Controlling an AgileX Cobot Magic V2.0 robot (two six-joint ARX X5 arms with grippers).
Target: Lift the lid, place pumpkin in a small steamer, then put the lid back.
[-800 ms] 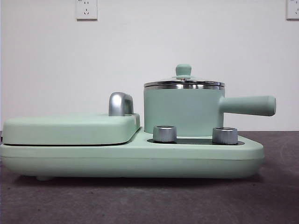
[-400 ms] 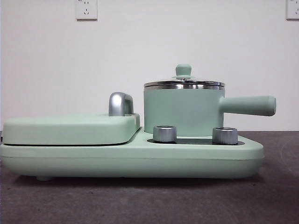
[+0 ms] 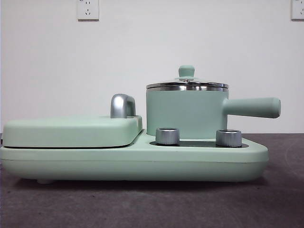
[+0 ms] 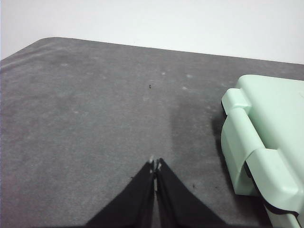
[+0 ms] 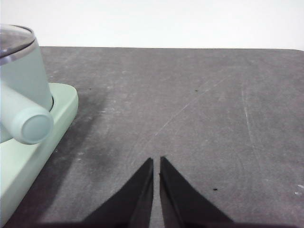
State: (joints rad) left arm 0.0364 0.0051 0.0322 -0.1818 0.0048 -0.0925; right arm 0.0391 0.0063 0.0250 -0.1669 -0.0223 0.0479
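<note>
Nothing of the task looks started. The lid [image 3: 186, 83] sits closed on the small steamer [image 3: 185, 113], knob up, steel rim flush w/ the pot's rim. The steamer stands on the mint-green cooker base [image 3: 133, 161], behind two chrome dials [image 3: 167, 136]; its long handle [image 3: 251, 107] sticks out sideways past the base's end. The pumpkin isn't visible in any view, so its spot can't be told. All three steps are left: lid off, pumpkin in, lid back on.

The left gripper [image 4: 155, 164] hangs above bare dark table [image 4: 85, 118], jaws pressed together, holding nothing; the flat griddle cover [image 4: 270, 137] end of the cooker lies off to one side of it, apart. The right gripper [image 5: 156, 161] hangs over bare table too, jaws nearly closed w/ only a hairline gap, empty; the steamer handle's round end is near, off to its side.

Room: table around both ends of the cooker is open, and the far table edge meets a white wall. Above the lid it's clear in the front view, so a straight-down approach to the knob looks free. Things to watch: the handle jutting toward the right arm's side, and the chrome griddle handle [image 3: 122, 105] just beside the pot.
</note>
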